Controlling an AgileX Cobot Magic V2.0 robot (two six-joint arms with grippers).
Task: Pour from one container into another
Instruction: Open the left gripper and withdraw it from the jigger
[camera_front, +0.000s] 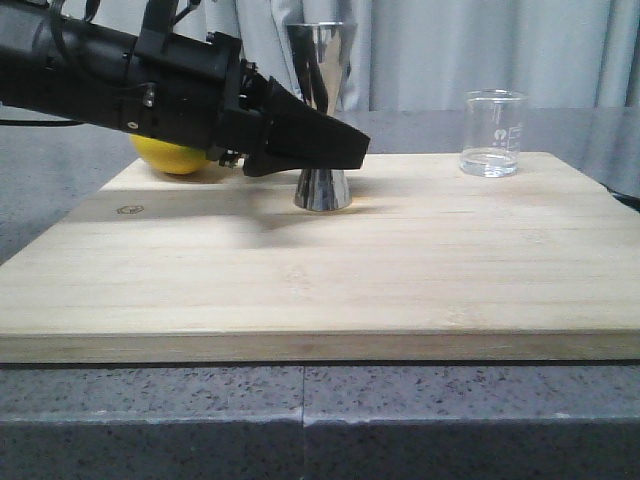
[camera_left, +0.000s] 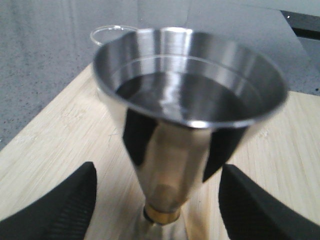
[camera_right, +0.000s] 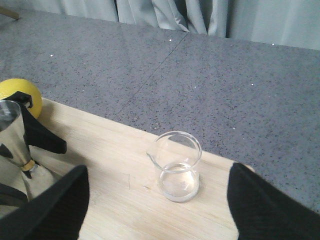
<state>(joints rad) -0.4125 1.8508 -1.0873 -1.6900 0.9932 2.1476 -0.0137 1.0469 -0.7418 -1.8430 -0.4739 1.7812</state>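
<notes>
Currently, the left claw (camera_front: 335, 140) reaches in at mid-height around the steel jigger (camera_front: 322, 110), its two black fingers (camera_left: 65, 200) spread wide, one on each side of the narrow gold-banded waist and not touching it. The jigger stands upright on a pale wooden board (camera_front: 300, 290) that lies on a grey speckled counter (camera_front: 300, 410); its upper cup looks dark inside. Behind the left arm, a yellow lemon (camera_front: 180, 155) rests at the board's edge. The right claw (camera_right: 157, 210) hangs with fingers wide apart, the glass beaker (camera_right: 176, 167) upright just ahead between them, untouched, holding a little clear liquid.
</notes>
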